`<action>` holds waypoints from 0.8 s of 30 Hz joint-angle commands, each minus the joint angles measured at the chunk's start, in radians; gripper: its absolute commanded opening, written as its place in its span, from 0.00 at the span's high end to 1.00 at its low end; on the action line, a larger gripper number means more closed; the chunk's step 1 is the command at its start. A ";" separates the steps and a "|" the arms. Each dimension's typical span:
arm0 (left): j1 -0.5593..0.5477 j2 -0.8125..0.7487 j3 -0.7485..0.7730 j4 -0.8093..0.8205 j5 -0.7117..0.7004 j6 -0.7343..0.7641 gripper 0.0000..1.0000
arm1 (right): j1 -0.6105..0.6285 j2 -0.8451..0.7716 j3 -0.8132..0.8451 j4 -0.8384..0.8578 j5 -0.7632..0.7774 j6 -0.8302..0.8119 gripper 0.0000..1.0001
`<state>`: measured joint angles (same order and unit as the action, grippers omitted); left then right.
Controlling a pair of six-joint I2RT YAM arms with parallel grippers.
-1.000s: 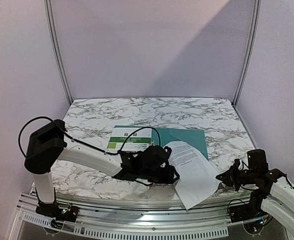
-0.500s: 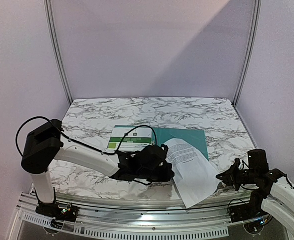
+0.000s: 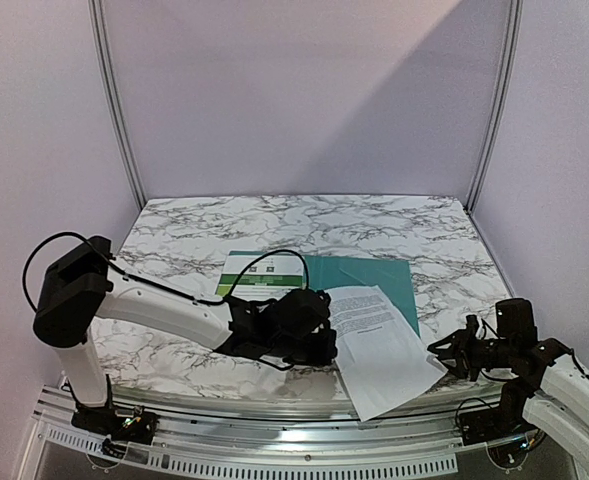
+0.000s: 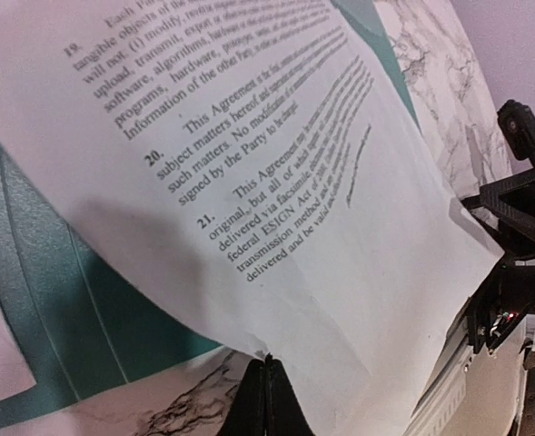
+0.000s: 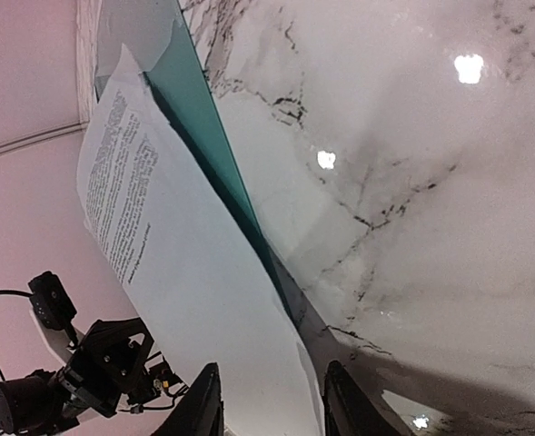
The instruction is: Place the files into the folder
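The white text sheet [image 3: 379, 345], one of the files, lies partly on the teal folder [image 3: 374, 272] and overhangs the table's front edge. My left gripper [image 3: 319, 345] is shut on the sheet's left edge. In the left wrist view the black jaws [image 4: 267, 368] pinch the paper's [image 4: 276, 182] rim over the marble, just in front of the folder [image 4: 67, 318]. My right gripper [image 3: 452, 355] stands open at the sheet's right corner. The paper [image 5: 203, 272] lies between its parted fingertips [image 5: 272, 409], beside the folder's edge [image 5: 203, 118]. The green-header file [image 3: 252, 275] rests on the folder's left part.
The marble table [image 3: 304, 220] ends in a metal rail [image 3: 274, 450] at the front, and the sheet's near corner hangs past it. Purple walls enclose the back and sides. The right arm [image 4: 521, 227] shows at the edge of the left wrist view.
My left gripper has shut on the white sheet's left edge and drawn it slightly left. My right gripper has opened, and the sheet has flattened.
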<state>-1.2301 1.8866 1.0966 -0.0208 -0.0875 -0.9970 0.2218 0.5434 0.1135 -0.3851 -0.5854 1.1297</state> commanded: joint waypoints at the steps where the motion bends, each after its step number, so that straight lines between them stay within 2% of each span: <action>1: 0.019 -0.059 -0.040 -0.054 0.005 0.004 1.00 | -0.002 0.018 -0.049 -0.045 -0.042 -0.064 0.60; 8: 0.040 -0.065 -0.067 -0.048 0.026 0.004 1.00 | -0.002 0.081 0.007 -0.056 -0.047 -0.162 0.54; 24: 0.129 0.044 0.094 -0.095 0.038 0.099 1.00 | -0.003 0.168 0.004 0.089 -0.075 -0.137 0.56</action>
<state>-1.1271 1.8969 1.1557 -0.0845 -0.0589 -0.9337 0.2218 0.6827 0.1242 -0.3099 -0.6724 0.9901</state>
